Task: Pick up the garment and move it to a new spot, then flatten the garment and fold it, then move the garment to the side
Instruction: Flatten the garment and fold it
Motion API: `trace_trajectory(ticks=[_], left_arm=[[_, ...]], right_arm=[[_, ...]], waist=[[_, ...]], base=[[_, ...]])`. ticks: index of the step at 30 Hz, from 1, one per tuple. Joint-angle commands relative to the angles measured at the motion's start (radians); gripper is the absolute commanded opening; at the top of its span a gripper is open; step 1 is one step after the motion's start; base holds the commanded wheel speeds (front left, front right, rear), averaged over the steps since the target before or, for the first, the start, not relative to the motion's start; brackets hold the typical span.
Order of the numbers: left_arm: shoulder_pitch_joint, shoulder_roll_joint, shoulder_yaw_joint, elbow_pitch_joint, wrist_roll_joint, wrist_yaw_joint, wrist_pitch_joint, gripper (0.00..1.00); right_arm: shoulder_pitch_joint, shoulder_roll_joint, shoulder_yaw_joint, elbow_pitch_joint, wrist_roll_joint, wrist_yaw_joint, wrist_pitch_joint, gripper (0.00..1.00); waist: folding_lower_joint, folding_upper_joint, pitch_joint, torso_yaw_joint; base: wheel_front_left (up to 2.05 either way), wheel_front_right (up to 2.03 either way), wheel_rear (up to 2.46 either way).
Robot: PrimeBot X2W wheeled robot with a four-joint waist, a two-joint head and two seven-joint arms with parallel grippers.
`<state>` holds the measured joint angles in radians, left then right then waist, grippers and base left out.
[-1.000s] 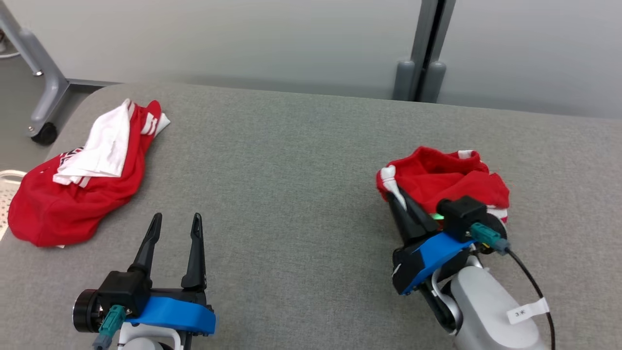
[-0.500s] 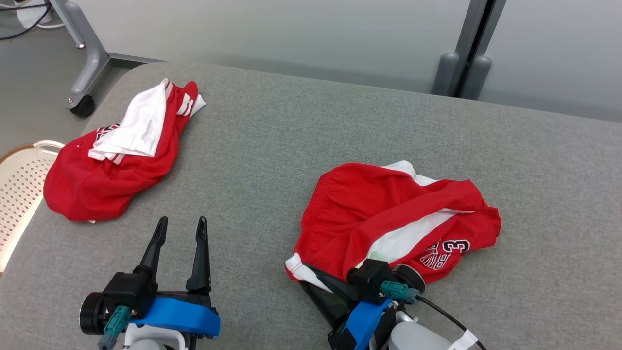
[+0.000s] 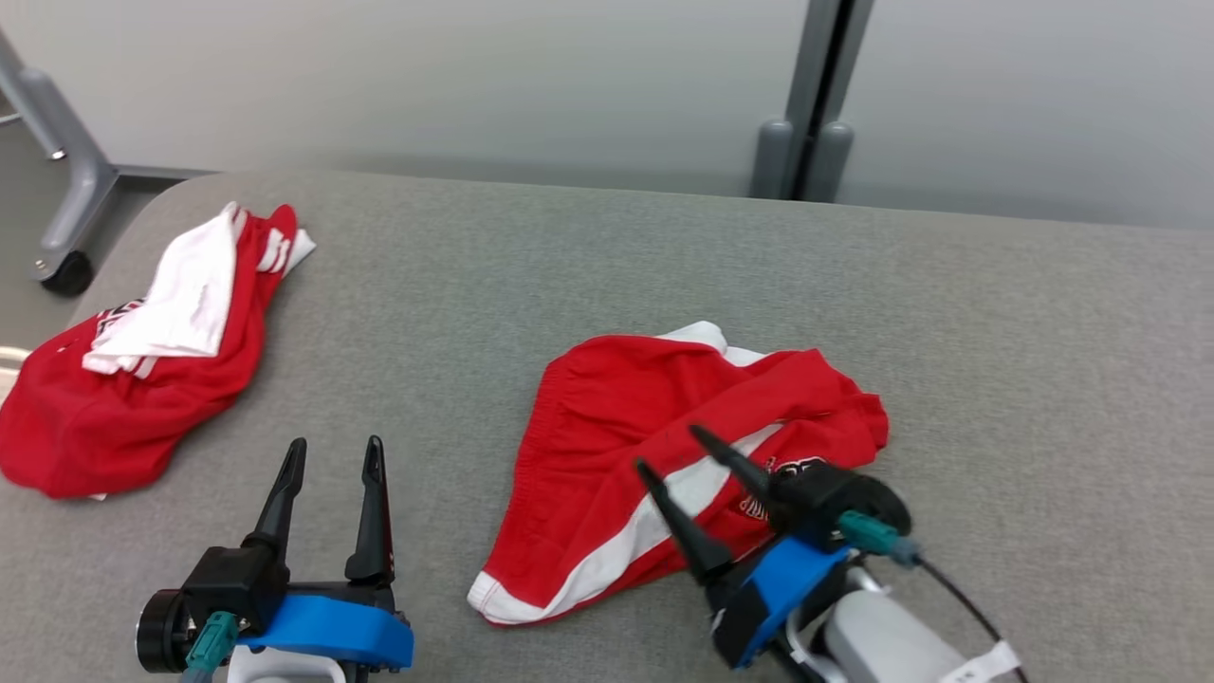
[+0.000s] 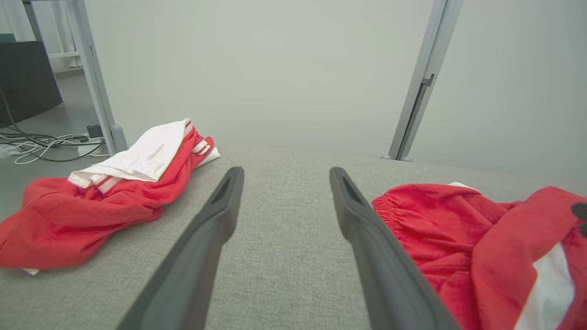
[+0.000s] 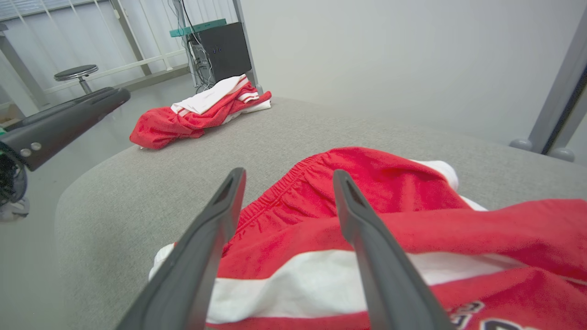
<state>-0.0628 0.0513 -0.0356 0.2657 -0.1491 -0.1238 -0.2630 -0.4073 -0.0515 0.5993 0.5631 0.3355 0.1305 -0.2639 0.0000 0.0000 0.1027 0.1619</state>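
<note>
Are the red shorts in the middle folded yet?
Not folded: the red shorts lie rumpled and loosely spread, one layer flopped over.

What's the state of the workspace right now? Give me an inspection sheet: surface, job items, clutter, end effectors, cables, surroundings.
Surface: grey fabric-covered table, rounded corner, nothing spilled.
Job's things: red athletic shorts with a white side stripe, crumpled near the middle, not yet flattened or folded.
Clutter: second red and white garment, bunched at the table's far left.
End effectors: left end effector open, over bare table; right end effector open, over the shorts, holding nothing.
Cables: black cable running from the right wrist; loose floor cables beyond the table.
Surroundings: pale wall, grey upright post, grey wheeled frame leg.
</note>
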Motion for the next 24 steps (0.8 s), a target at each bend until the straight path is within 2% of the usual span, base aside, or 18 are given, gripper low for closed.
trace_trajectory(ticks=[1, 6, 13, 17, 24], left_arm=[[0.005, -0.001, 0.011, -0.006, 0.007, 0.003, -0.003, 1.0], [0.012, -0.001, 0.028, -0.016, 0.028, 0.002, -0.003, 1.0], [0.024, -0.001, 0.046, -0.028, 0.042, 0.0, -0.003, 1.0], [0.031, -0.001, 0.051, -0.033, 0.044, -0.001, -0.003, 1.0], [0.027, -0.001, 0.053, -0.036, 0.043, -0.001, -0.003, 1.0]], right_arm=[[0.025, -0.014, -0.038, -0.02, -0.022, 0.0, -0.001, 1.0], [0.112, -0.042, -0.204, -0.113, -0.081, 0.0, -0.001, 1.0], [0.265, -0.046, -0.413, -0.211, -0.129, 0.0, -0.001, 1.0], [0.338, -0.033, -0.471, -0.238, -0.156, 0.0, -0.001, 1.0], [0.38, -0.016, -0.494, -0.257, -0.192, 0.0, -0.001, 1.0]], waist=[[0.0, 0.0, -0.011, -0.021], [0.0, 0.0, -0.019, -0.055], [0.0, 0.0, -0.029, -0.079], [0.0, 0.0, -0.028, -0.088], [0.0, 0.0, -0.023, -0.097]], base=[[0.0, 0.0, 0.0], [0.0, 0.0, 0.0], [0.0, 0.0, 0.0], [0.0, 0.0, 0.0], [0.0, 0.0, 0.0]])
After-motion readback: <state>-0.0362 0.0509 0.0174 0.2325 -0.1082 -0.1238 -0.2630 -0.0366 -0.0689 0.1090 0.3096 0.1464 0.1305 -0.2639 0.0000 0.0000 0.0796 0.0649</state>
